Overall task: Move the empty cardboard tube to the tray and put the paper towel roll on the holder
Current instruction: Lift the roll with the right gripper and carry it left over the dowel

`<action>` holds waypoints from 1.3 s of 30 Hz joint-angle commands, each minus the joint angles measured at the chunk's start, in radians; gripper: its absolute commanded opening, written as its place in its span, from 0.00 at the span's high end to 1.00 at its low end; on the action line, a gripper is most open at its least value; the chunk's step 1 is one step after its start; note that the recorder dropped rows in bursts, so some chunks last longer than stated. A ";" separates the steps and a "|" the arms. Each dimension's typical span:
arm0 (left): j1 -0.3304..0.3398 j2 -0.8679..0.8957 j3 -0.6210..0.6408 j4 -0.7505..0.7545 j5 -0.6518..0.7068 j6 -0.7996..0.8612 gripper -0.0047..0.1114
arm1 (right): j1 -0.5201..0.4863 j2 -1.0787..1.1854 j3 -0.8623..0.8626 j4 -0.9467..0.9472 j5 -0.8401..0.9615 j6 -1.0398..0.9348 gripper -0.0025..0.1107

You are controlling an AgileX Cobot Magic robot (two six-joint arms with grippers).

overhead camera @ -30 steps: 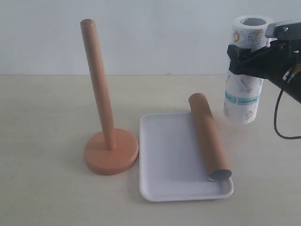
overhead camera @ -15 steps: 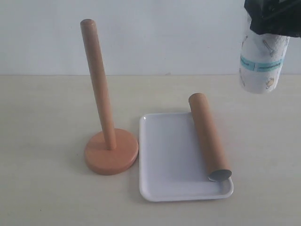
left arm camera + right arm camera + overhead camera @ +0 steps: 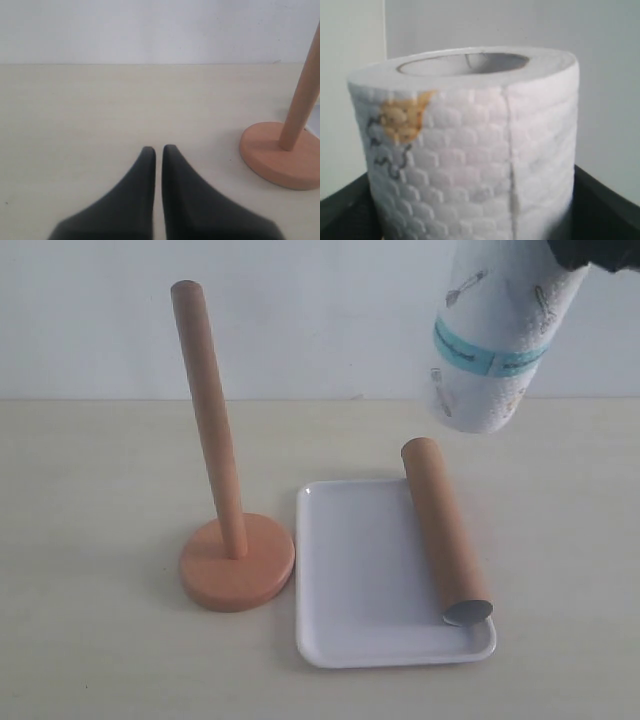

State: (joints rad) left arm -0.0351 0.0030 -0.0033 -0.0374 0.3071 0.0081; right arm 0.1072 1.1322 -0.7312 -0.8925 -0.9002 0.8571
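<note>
The paper towel roll [image 3: 495, 335] hangs tilted in the air at the upper right, teal band low, held by my right gripper [image 3: 600, 252], which is mostly cut off at the top edge. In the right wrist view the paper towel roll [image 3: 465, 145] fills the frame between the black fingers [image 3: 605, 205]. The brown cardboard tube [image 3: 445, 540] lies along the right side of the white tray [image 3: 360, 580]. The wooden holder [image 3: 215, 455] stands left of the tray, its pole bare. My left gripper [image 3: 158, 150] is shut and empty, low over the table, with the holder's base [image 3: 280, 155] to one side.
A pale wooden table [image 3: 100, 490] carries everything, with a white wall [image 3: 320, 300] behind it. The tray's left edge sits close to the holder's round base [image 3: 237, 565].
My right gripper has lifted the paper towel roll higher and carried it leftward, tilting it so its lower end swings toward the holder. The tube, tray and holder have not moved.
</note>
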 commanded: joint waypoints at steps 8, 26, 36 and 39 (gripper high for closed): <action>0.002 -0.003 0.003 -0.003 -0.001 0.000 0.92 | 0.418 -0.019 -0.268 -0.037 0.485 0.053 0.98; 0.002 -0.003 0.003 -0.003 -0.001 0.000 0.92 | 0.705 0.285 -0.778 -0.034 0.714 0.044 0.98; 0.002 -0.003 0.003 -0.003 -0.001 0.000 0.92 | 0.730 0.437 -0.915 -0.034 0.818 0.026 0.98; 0.002 -0.003 0.003 -0.003 -0.001 0.000 0.92 | 0.730 0.465 -0.933 -0.034 0.837 0.028 0.98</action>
State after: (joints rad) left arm -0.0351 0.0030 -0.0033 -0.0374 0.3071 0.0081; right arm 0.8368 1.5879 -1.6352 -0.9319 -0.0673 0.8911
